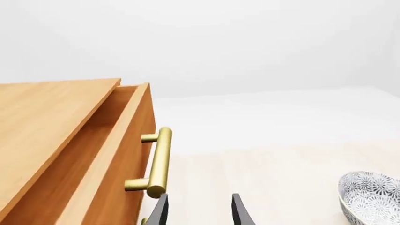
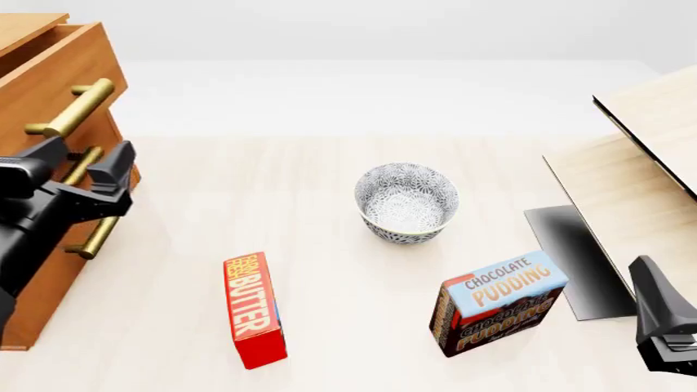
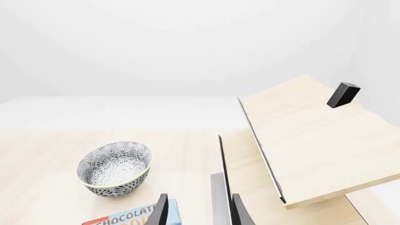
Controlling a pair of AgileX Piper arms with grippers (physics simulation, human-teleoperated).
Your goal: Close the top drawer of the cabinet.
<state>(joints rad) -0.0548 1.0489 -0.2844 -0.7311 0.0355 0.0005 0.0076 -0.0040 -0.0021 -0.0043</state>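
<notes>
Orange-brown wood marked the cabinet [image 2: 44, 269] at the table's far left, its top drawer [image 2: 60, 77] pulled out, front facing right, brass handle [image 2: 74, 108] running lengthwise across it. The left gripper [image 2: 77, 175] hung just before that front, jaws parted and empty, clearly nearer. The right gripper [image 3: 196, 211] idled far off, also parted and empty.

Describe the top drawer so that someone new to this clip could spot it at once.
Start at the orange-brown wooden cabinet on the left edge of the table in the front view. The top drawer is its uppermost box, just under the cabinet's top. Unlike the front below it, it stands pulled out and open, its brass-gold bar handle just above the left gripper.
</notes>
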